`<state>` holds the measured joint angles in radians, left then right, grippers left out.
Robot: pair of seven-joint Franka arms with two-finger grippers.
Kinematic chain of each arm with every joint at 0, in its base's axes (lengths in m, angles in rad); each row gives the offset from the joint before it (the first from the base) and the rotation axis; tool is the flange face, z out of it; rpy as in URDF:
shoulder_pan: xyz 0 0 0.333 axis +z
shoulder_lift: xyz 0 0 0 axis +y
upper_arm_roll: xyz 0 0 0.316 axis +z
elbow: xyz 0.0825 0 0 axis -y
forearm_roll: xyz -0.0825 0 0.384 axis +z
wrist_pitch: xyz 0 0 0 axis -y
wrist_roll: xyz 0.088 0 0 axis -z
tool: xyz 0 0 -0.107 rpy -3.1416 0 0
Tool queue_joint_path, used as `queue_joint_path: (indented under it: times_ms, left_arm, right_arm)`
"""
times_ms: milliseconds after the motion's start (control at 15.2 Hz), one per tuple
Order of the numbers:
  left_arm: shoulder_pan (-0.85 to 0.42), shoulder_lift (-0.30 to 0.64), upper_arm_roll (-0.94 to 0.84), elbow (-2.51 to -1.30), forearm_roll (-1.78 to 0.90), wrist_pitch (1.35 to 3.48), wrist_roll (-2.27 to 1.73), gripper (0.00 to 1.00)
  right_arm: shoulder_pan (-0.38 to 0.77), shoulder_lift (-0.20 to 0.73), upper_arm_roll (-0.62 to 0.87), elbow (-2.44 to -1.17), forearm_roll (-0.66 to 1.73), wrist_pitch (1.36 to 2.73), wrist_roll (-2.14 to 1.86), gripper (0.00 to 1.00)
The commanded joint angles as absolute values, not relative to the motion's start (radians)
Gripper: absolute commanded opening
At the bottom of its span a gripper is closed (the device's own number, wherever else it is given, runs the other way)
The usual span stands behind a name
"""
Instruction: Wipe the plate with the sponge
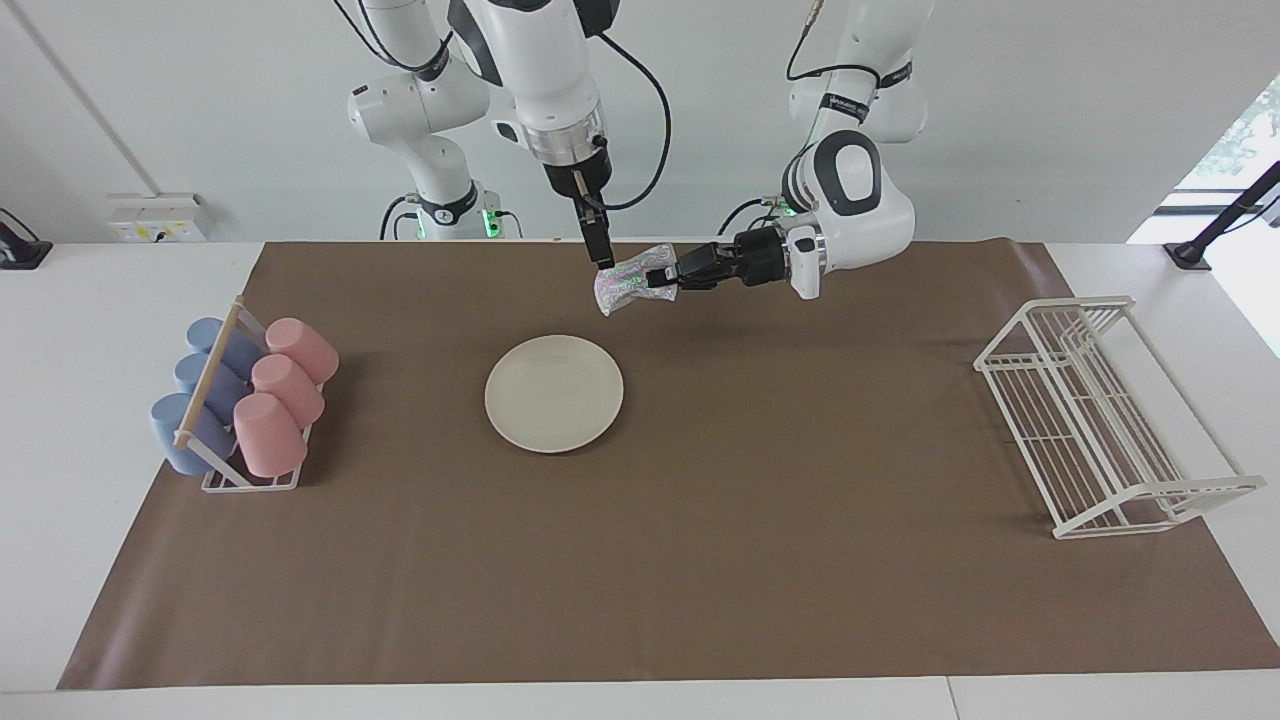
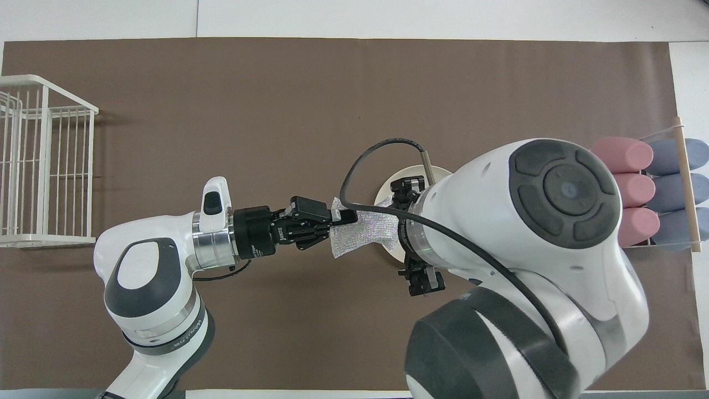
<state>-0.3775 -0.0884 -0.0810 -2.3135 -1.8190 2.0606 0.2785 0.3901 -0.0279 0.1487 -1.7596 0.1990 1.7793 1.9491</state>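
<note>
left gripper: the left gripper [image 1: 665, 279] is up in the air over the brown mat, reaching sideways from the left arm; its fingertips are pressed together on one end of the sponge.
sponge: the sponge [image 1: 628, 281] is a silvery, wrinkled pad hanging off the left gripper's tips, clear of the mat. in the overhead view the sponge [image 2: 363, 234] overlaps the edge of the plate, but the facing view shows it raised and not touching the plate.
right gripper: the right gripper [image 1: 602, 255] hangs pointing down, right at the free end of the sponge. its fingers stand spread wide. whether a fingertip touches the sponge, i cannot tell. in the overhead view the right arm's big wrist covers its tips.
plate: the plate [image 1: 554, 392] lies flat on the mat near the middle of the table, farther from the robots than both grippers. nothing rests on it. in the overhead view only a sliver of the plate [image 2: 384, 195] shows beside the right arm.
mat: the brown mat [image 1: 700, 560] covers most of the table.
cup rack: a small rack [image 1: 240, 430] toward the right arm's end of the table holds pink cups [image 1: 285, 395] and blue cups [image 1: 195, 400] lying on their sides in two rows.
wire rack: a white wire rack [image 1: 1105, 415] sits at the left arm's end of the mat, well apart from the plate.
</note>
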Motion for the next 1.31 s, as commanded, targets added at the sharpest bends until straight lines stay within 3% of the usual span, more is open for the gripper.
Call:
queue_joint_path:
  times_ms: [0,459,1181,1247]
  left_arm:
    - [-0.325,-0.115,-0.078,-2.339,-1.77,1.993,0.291,0.0]
    - [-0.325,-0.115,-0.078,-2.341,-1.763,1.993,0.29,0.0]
    - [-0.324,-0.117,-0.078,-2.342,-1.756,1.985,0.287,0.0]
    - [-0.324,-0.117,-0.077,-2.342,-1.75,1.98,0.287,0.0]
  right_arm:
    - [0.387,-0.045,0.15,-1.825,0.225,1.853,1.936,1.0]
    - [0.431,-0.043,0.152,-1.873,0.227,2.017,1.93,1.0]
    - [0.476,-0.037,0.15,-1.904,0.229,2.065,1.881,1.0]
    - [0.469,-0.037,0.15,-1.904,0.229,2.059,1.879,0.95]
